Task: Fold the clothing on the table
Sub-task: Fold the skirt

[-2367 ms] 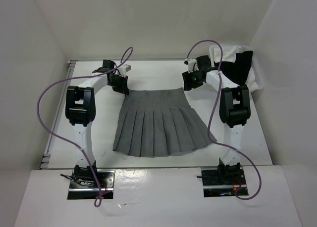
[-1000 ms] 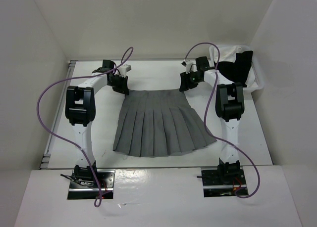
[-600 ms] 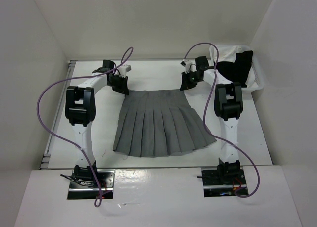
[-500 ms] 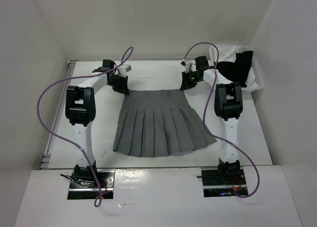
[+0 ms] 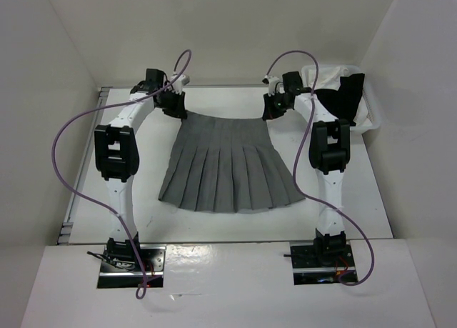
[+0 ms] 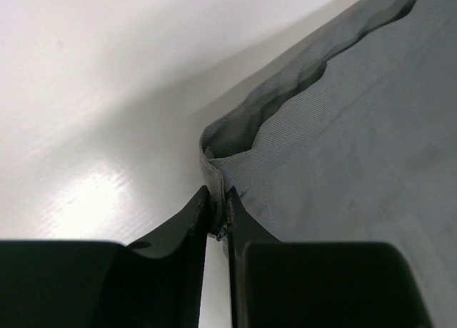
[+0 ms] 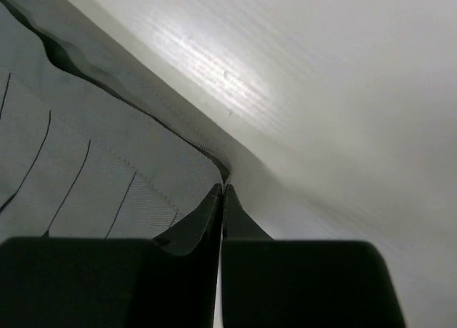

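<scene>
The clothing [image 5: 225, 167], a grey pleated skirt, lies fanned out on the white table [image 5: 371, 192], with its waistband at the far side and its hem toward the arm bases. My left gripper [image 5: 173, 108] is shut on the left corner of the waistband. The left wrist view shows its jaws [image 6: 216, 199] pinching the bunched fabric [image 6: 343, 142]. My right gripper [image 5: 270, 112] is shut on the right corner of the waistband. In the right wrist view its closed fingertips [image 7: 223, 189] hold the thin edge of the skirt [image 7: 86, 149]. The waistband is stretched between the two grippers.
A white basket [image 5: 370, 117] stands at the back right corner with a black garment [image 5: 343, 96] and a white garment [image 5: 321, 74] in it. A metal rail [image 5: 75, 192] runs along the table's left edge. White walls enclose the table on three sides.
The right gripper has closed on the waistband's right corner. Both grippers have moved toward the back wall, and the skirt has been drawn back with them, its waistband now curving slightly.
</scene>
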Available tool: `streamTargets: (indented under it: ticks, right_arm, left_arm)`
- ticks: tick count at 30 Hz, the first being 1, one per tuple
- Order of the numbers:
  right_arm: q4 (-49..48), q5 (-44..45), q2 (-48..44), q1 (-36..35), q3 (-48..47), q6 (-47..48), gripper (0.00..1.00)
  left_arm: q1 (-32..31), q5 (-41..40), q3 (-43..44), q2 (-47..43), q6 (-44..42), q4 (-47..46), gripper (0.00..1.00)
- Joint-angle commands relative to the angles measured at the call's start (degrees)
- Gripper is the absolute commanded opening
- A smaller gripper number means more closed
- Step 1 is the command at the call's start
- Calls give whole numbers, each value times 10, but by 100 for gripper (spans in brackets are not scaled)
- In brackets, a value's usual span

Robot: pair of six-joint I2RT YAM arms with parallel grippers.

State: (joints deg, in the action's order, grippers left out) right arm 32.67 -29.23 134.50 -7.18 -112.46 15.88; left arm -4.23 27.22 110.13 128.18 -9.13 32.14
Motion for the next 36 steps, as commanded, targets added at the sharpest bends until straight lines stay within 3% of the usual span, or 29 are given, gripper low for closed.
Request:
streamTargets:
  ticks: [1, 11, 18, 22, 36]
  right_arm:
    - [7, 38, -39, 3, -54, -2, 0]
    - [2, 106, -44, 9, -136, -18, 0]
    - [2, 117, -64, 9, -173, -37, 0]
    - [-16, 117, -96, 9, -149, -37, 0]
    - [-40, 97, -263, 9, -14, -31, 0]
  left_arm:
    - [1, -1, 54, -3, -17, 10, 0]
    - [1, -29, 162, 2, -6, 22, 0]
    - [1, -29, 290, 21, -6, 77, 0]
    - [1, -29, 285, 10, -12, 90, 0]
    - [1, -41, 57, -176, -22, -3, 0]
